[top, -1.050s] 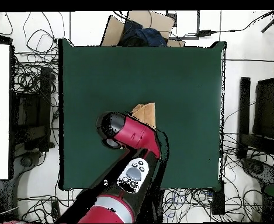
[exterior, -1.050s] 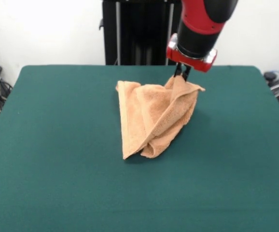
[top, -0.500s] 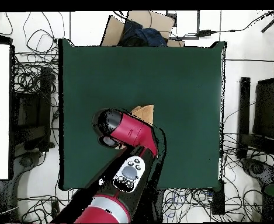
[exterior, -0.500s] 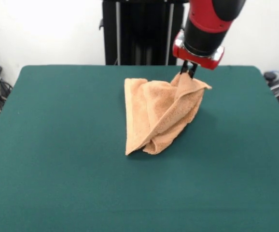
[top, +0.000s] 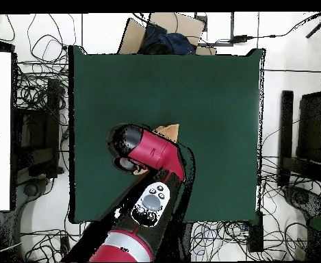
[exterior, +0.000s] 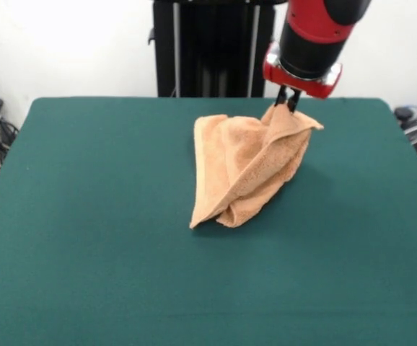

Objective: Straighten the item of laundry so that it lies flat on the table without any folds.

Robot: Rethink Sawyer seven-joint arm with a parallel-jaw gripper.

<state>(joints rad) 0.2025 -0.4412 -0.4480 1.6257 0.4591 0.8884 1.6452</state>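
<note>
We've got the gripper (exterior: 288, 105) pinched tight on the top corner of the towel (exterior: 248, 169), its two dark tips closed on a peak of cloth, and that corner is held up off the table (exterior: 86, 216). From the front camera, the rest of the towel hangs down and away from the tips, toward the near left, folded over itself in a long wedge whose lower point rests on the green felt. So we read the long axis as running from the pinched corner down to that resting tip, and any pull to open the folds has to run along that line. From overhead the arm covers nearly all of it; only a sliver of peach (top: 168, 129) peeks out. No brand, tag or readable writing shows anywhere.
</note>
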